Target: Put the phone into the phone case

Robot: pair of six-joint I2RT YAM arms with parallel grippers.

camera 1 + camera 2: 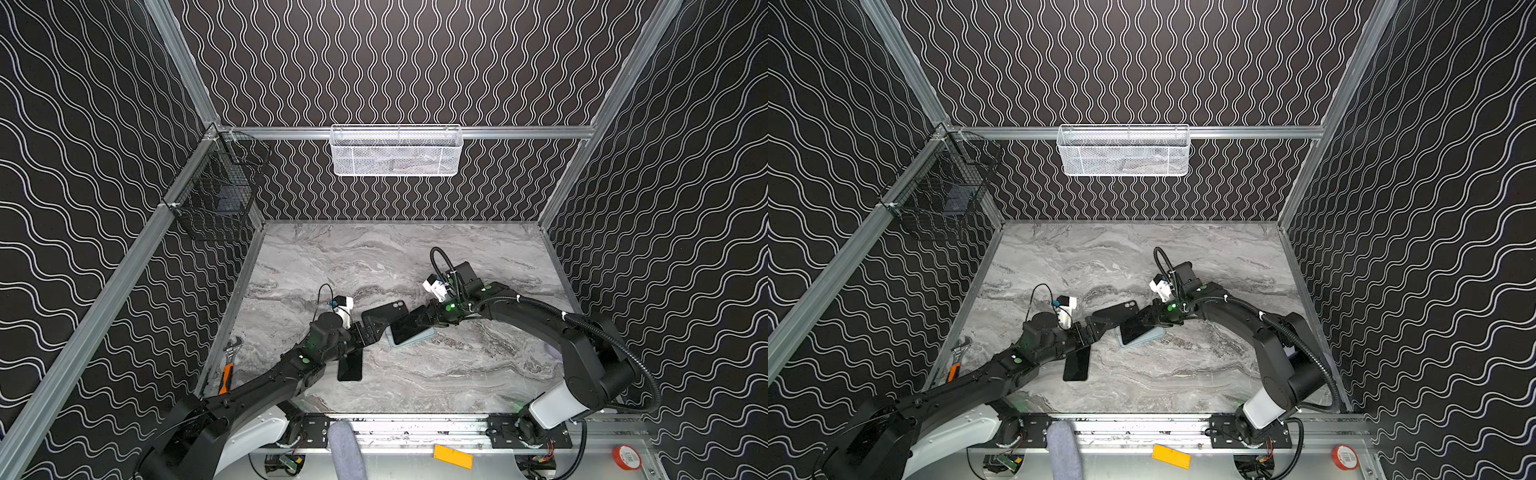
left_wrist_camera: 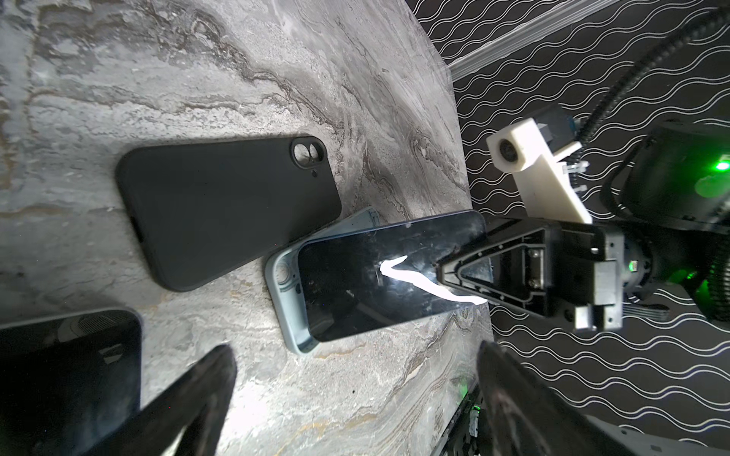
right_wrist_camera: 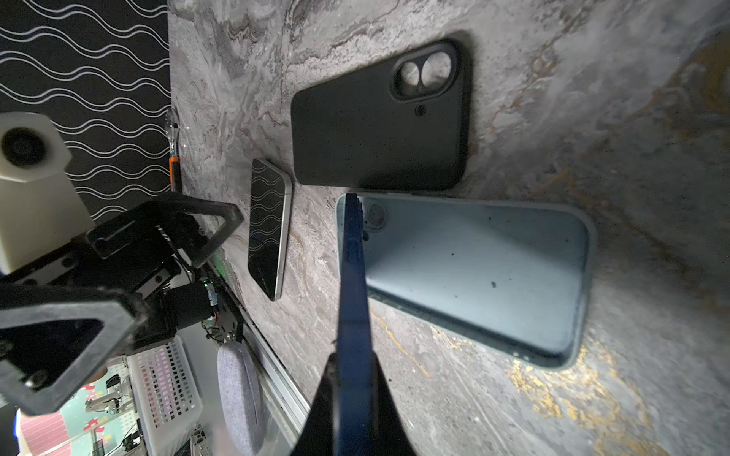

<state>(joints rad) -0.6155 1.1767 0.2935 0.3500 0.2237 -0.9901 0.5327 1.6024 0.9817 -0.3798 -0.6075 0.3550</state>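
Clamping phone (image 2: 367, 284) over blue case (image 3: 474, 268): right hand (image 2: 450, 272); left hand (image 2: 355, 351) wide. Case interior: right wrist only.

A dark blue phone (image 3: 353, 276) is held edge-on, clamped in the right gripper (image 3: 351, 355), its far end reaching the camera-hole end of the light blue phone case (image 3: 493, 268). The case is laid open side up on the marble table (image 3: 592, 118). A black case (image 3: 375, 134) is laid back-up just beside it. A second phone (image 3: 266, 225) is seen nearer the table's edge, by the spread left gripper (image 3: 185, 264).
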